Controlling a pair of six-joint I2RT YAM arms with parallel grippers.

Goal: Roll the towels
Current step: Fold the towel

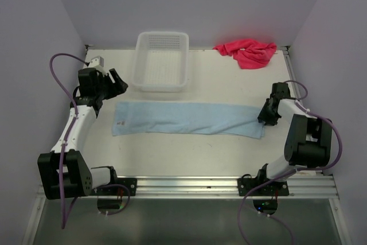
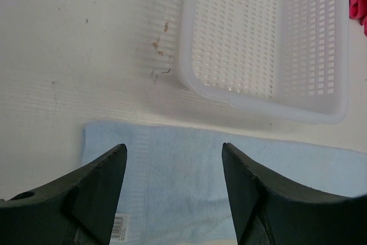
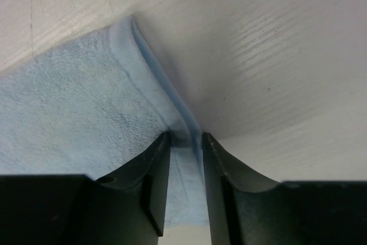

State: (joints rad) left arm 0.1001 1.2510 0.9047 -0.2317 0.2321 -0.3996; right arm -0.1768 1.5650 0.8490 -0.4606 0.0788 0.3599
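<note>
Left arm (image 1: 77, 121): extended forward along left side, wrist turned inward, left end effector (image 2: 172, 156) spread wide, holding nothing, hovering over left end of light blue terry cloth towel (image 1: 189, 119). Right arm (image 1: 298, 136): elbow folded back, wrist angled down and left, right end effector (image 3: 186, 138) narrow, pinched on raised hem at towel's right end. Towel position: flat on white desk (image 1: 189, 156), mid-desk, long axis left-to-right, just in front of white plastic mesh basket (image 1: 160, 86). Far right corner: crumpled pink-red cloth towel (image 1: 248, 53), well apart from both arms.
</note>
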